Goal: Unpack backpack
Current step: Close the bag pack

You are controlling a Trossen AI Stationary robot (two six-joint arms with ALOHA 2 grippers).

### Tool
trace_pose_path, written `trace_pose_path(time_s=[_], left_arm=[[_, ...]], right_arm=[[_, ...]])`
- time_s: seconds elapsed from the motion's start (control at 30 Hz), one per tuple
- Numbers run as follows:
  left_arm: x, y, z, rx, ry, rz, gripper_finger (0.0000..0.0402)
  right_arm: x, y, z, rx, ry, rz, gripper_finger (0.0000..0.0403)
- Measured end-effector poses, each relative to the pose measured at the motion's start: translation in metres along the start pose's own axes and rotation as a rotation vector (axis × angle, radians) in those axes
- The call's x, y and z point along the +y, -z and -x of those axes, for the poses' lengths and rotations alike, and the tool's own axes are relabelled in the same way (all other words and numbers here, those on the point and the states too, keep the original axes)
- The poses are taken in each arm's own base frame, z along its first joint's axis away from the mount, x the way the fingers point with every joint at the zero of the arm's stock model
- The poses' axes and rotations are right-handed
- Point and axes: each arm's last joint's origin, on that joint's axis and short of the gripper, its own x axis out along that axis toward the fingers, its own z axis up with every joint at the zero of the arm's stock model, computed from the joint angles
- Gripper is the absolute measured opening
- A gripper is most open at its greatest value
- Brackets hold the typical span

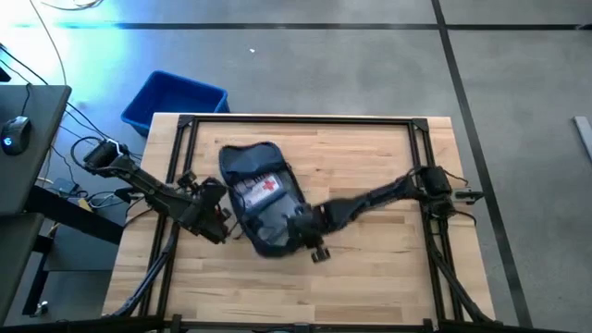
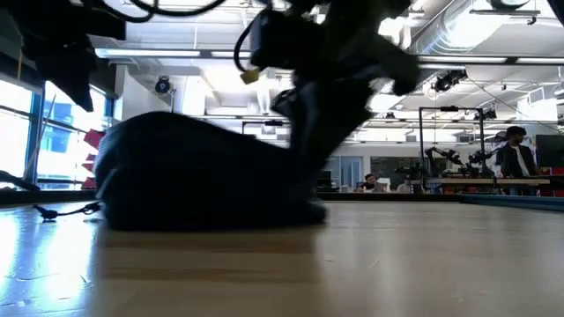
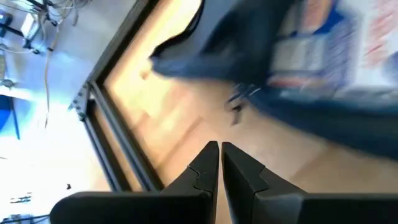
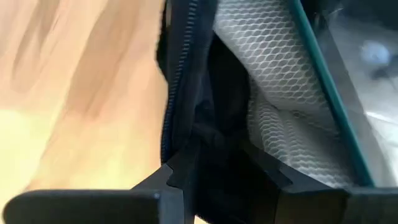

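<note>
Wood table [image 1: 370,277]; left claw [image 3: 219,152] clenched, right claw [image 4: 217,168] grasping backpack [image 1: 264,199].

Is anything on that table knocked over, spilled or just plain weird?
Nothing spilled or broken. The backpack lies flat and askew on the table, zipped open, showing a kit with a red cross inside. The right gripper pinches the bag's open edge; the left gripper waits shut beside it.

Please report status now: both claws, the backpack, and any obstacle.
Left claw shut, empty, beside backpack. Right claw clamped on backpack's zipper edge. Backpack open, first-aid kit showing inside. No obstacle seen.
</note>
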Motion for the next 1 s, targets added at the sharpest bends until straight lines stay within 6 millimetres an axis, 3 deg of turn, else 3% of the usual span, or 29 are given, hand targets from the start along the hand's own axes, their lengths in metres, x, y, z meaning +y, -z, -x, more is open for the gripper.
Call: trace_pose_path(time_s=[0.17,0.37,0.5,0.77,0.87,1.0], left_arm=[[-0.019,0.012,0.0,-0.011,0.005,0.016,0.0],[-0.043,0.026,-0.032,-0.082,0.031,-0.054,0.0],[-0.037,0.032,-0.058,-0.181,-0.085,-0.073,0.0],[-0.019,0.032,-0.108,-0.387,-0.288,-0.011,0.0],[-0.024,0.024,-0.112,-0.485,-0.31,0.026,0.0],[-0.027,0.003,-0.096,-0.584,-0.361,-0.036,0.0]], right_arm=[[0.033,0.005,0.016,0.069,0.102,-0.038,0.0084],[0.043,0.011,0.048,0.072,0.309,-0.103,0.0084],[0.045,0.017,0.078,0.042,0.391,-0.197,0.0084],[0.084,0.021,0.115,-0.094,0.432,-0.208,0.0084],[0.098,0.023,0.117,-0.119,0.438,-0.209,0.0084],[0.108,0.025,0.119,-0.134,0.431,-0.211,0.0084]])
